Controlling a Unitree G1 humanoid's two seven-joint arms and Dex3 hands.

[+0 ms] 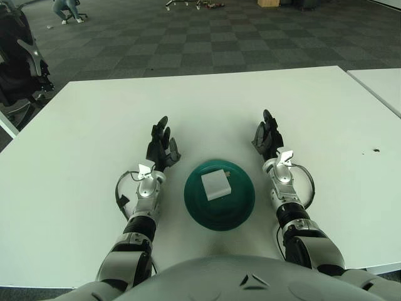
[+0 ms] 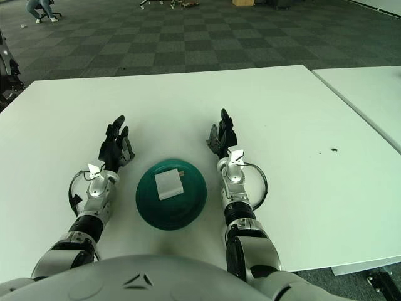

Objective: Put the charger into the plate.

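The scene is viewed from two lenses set side by side on the head, aimed forward and steeply down, so that the grey torso (image 1: 250,279) is seen along the bottom edge of both. The white table (image 1: 207,100) is taken in from close above, its far edge and the checkered carpet (image 2: 188,37) beyond it being included. Nearly the whole field is shared. In the right eye view everything is displaced leftward, and more of the neighbouring table (image 2: 369,94) is shown.
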